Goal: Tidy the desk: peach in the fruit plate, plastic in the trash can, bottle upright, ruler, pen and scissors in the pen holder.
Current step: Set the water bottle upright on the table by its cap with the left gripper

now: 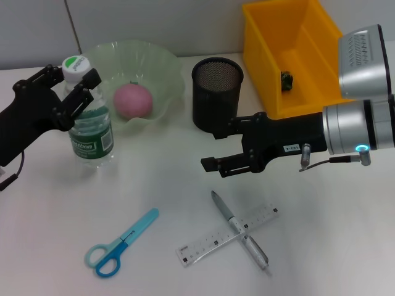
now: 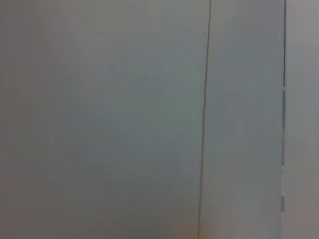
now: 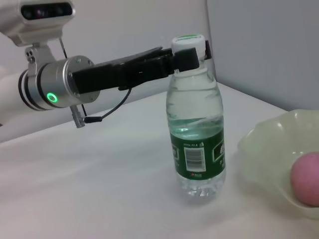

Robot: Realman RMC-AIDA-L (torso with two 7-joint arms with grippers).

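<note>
The clear bottle (image 1: 91, 129) (image 3: 196, 134) with a green label stands upright at the left. My left gripper (image 1: 75, 83) (image 3: 192, 54) is shut on its neck just under the cap. The pink peach (image 1: 133, 100) (image 3: 306, 178) lies in the pale green fruit plate (image 1: 166, 80) (image 3: 259, 144). A black mesh pen holder (image 1: 217, 92) stands mid-table. My right gripper (image 1: 223, 147) hovers open in front of it, holding nothing. Nearer the front, the silver pen (image 1: 241, 229) lies crossed over the white ruler (image 1: 210, 242). Blue scissors (image 1: 120, 250) lie to their left. A dark scrap of plastic (image 1: 287, 80) sits in the yellow trash can (image 1: 265, 68).
The left wrist view shows only a plain grey surface with thin vertical lines. A grey wall runs behind the table. The white tabletop (image 1: 166, 185) between the bottle and the pen is bare.
</note>
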